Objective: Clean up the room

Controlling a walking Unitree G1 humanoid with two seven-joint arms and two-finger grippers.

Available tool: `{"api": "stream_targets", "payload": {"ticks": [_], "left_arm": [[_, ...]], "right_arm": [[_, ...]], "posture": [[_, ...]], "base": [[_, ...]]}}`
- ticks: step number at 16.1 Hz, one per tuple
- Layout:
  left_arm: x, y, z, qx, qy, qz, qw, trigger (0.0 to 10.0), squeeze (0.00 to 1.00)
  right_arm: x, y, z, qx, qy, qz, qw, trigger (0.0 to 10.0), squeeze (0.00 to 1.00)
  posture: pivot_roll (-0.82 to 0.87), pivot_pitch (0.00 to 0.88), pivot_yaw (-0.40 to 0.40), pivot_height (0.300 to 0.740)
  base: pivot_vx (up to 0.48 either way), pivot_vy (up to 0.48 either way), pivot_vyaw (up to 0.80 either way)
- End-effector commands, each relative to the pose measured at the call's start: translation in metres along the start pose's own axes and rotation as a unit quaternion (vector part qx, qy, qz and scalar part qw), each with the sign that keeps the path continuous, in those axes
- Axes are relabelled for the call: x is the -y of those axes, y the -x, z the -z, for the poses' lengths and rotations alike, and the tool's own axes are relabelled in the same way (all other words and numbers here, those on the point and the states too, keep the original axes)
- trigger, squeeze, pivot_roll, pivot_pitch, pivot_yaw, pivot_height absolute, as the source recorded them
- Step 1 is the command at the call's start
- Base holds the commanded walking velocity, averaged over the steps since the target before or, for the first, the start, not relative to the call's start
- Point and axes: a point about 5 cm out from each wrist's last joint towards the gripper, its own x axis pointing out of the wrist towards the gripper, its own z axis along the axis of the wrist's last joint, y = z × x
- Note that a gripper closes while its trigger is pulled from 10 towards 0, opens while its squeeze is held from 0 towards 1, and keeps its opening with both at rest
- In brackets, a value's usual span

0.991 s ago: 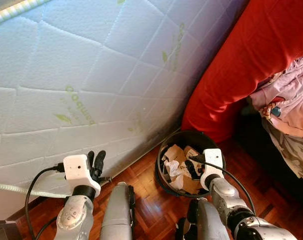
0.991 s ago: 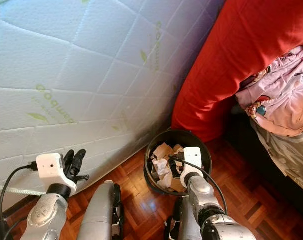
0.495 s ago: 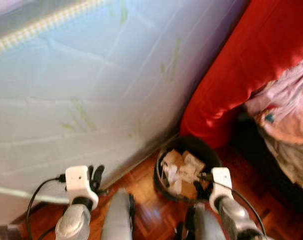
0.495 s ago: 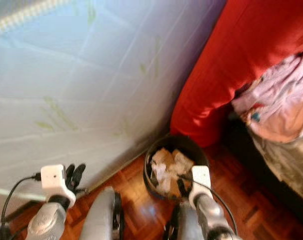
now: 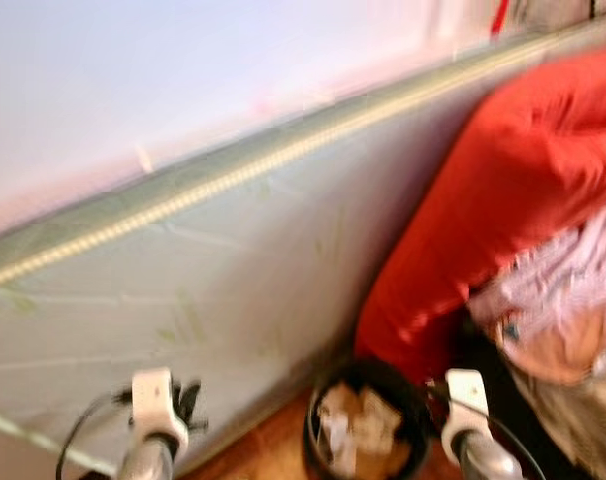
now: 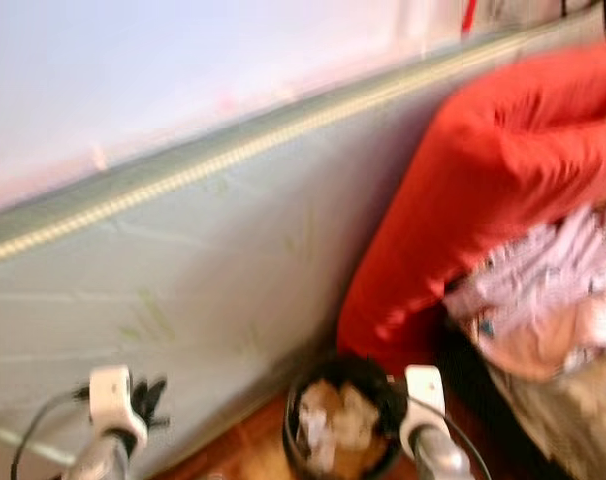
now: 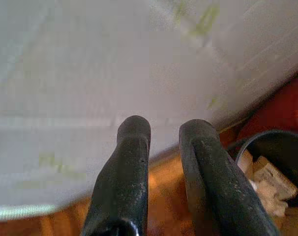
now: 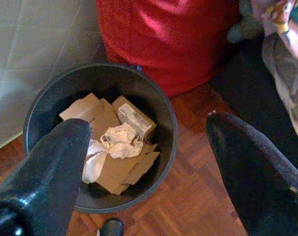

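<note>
Blur covered both head views, so fine detail was lost there, but a black bin [image 8: 100, 137] was made out at the lower centre of the frame, standing on the parquet floor [image 8: 188, 196] between a pale quilted mattress [image 5: 203, 300] set on edge at the left and a red cover [image 5: 483, 210] draped at the right. Torn cardboard [image 8: 97, 115], a small labelled box [image 8: 135, 119] and crumpled paper [image 8: 117, 142] were seen lying inside the bin. The right gripper [image 8: 139, 162] was held up at the right side of the bin with its two fingers spread wide and nothing between them; the left gripper [image 7: 163, 162] was pointed at the mattress with its fingers close together, a narrow gap left between them, and nothing held. A drop into the bin was judged to be finished, so the step in hand was taken to be a turn away toward more clutter. Pink patterned bedding [image 5: 563, 300] at the right edge was noted. Both arms would best be kept tucked clear of the bin rim and the mattress during the turn, and no reach should be begun before the view was steady.
</note>
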Motion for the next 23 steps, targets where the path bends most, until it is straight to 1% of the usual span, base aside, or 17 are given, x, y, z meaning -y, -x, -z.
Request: {"api": "stream_targets", "payload": {"ticks": [1,2,3,5,6,8,9,10,12,13,14,15,19,20,21,22,23], "left_arm": [[-0.006,0.002,0.011,-0.021,0.007,-0.010,1.000,10.0,0.00],[-0.006,0.002,0.013,-0.027,0.010,-0.014,0.999,10.0,0.00],[-0.004,0.002,0.032,-0.073,0.017,-0.019,0.997,10.0,0.00],[-0.002,0.000,0.036,-0.087,0.023,-0.019,0.996,10.0,0.00],[-0.001,0.001,0.041,-0.106,0.020,-0.020,0.994,10.0,0.00],[0.001,0.004,0.051,-0.140,0.013,-0.021,0.990,10.0,0.00],[0.002,0.007,0.058,-0.160,0.007,-0.020,0.987,10.0,0.00],[0.002,0.009,0.061,-0.167,0.009,-0.021,0.986,10.0,0.00],[-0.003,0.014,0.068,-0.180,0.011,-0.029,0.983,10.0,0.00],[-0.011,0.018,0.070,-0.187,0.012,-0.040,0.981,10.0,0.00],[-0.015,0.019,0.070,-0.190,0.012,-0.044,0.981,10.0,0.00],[-0.020,0.020,0.069,-0.193,0.008,-0.046,0.980,10.0,0.00],[-0.020,0.020,0.069,-0.193,0.008,-0.046,0.980,10.0,0.00],[-0.043,0.029,0.072,-0.213,-0.006,-0.060,0.975,10.0,0.00],[-0.050,0.034,0.075,-0.224,-0.011,-0.066,0.972,10.0,0.00],[-0.050,0.036,0.077,-0.228,-0.009,-0.069,0.971,10.0,0.00],[-0.049,0.037,0.079,-0.232,-0.002,-0.075,0.970,10.0,0.00]], "right_arm": [[0.004,0.002,0.008,-0.016,-0.012,0.010,1.000,10.0,0.00],[0.004,0.002,0.009,-0.017,-0.012,0.011,1.000,10.0,0.00],[0.006,0.004,0.015,-0.029,-0.025,0.018,0.999,10.0,0.00],[0.006,0.004,0.014,-0.027,-0.041,0.020,0.999,10.0,0.00],[0.010,0.005,0.016,-0.029,-0.054,0.029,0.998,10.0,0.00],[0.016,0.008,0.023,-0.045,-0.057,0.035,0.997,10.0,0.00],[0.021,0.011,0.030,-0.049,-0.070,0.037,0.996,10.0,0.00],[0.026,0.014,0.037,-0.060,-0.071,0.053,0.994,10.0,0.00],[0.031,0.018,0.047,-0.084,-0.073,0.062,0.992,10.0,0.00],[0.031,0.019,0.049,-0.083,-0.081,0.063,0.991,10.0,0.00],[0.031,0.019,0.049,-0.083,-0.084,0.064,0.991,10.0,0.00],[0.028,0.019,0.049,-0.082,-0.086,0.064,0.991,10.0,0.00],[0.028,0.019,0.049,-0.082,-0.086,0.064,0.991,10.0,0.00],[0.020,0.021,0.058,-0.084,-0.107,0.065,0.989,10.0,0.00],[0.019,0.023,0.062,-0.088,-0.115,0.066,0.987,10.0,0.00],[0.018,0.021,0.060,-0.092,-0.102,0.060,0.989,10.0,0.00],[0.017,0.019,0.057,-0.097,-0.077,0.048,0.991,10.0,0.00]], "posture": [[0.21,0.000,-0.043,0.730],[0.21,0.000,-0.045,0.730],[0.18,0.000,-0.053,0.730],[0.16,0.000,-0.045,0.730],[0.14,0.000,-0.032,0.730],[0.11,0.000,-0.019,0.730],[0.10,0.000,-0.010,0.730],[0.09,0.000,-0.005,0.740],[0.10,0.000,0.002,0.740],[0.10,0.000,0.014,0.740],[0.10,0.000,0.026,0.740],[0.09,0.000,0.043,0.740],[0.09,0.000,0.043,0.740],[0.03,0.000,0.107,0.740],[0.03,0.000,0.102,0.740],[0.04,0.000,0.088,0.740],[0.05,0.000,0.076,0.740]], "base": [[0.000,0.000,0.00],[0.000,0.000,0.00],[0.000,0.000,0.00],[0.000,0.000,0.00],[0.000,0.000,0.00],[0.000,0.000,0.00],[0.000,0.000,0.00],[0.000,0.000,0.00],[0.000,0.000,0.00],[0.000,0.000,0.00],[0.000,0.000,0.00],[0.000,0.000,0.00],[0.000,0.000,0.00],[0.000,0.000,0.00],[0.000,0.000,0.00],[0.000,0.000,0.00],[0.000,0.000,0.00]]}}
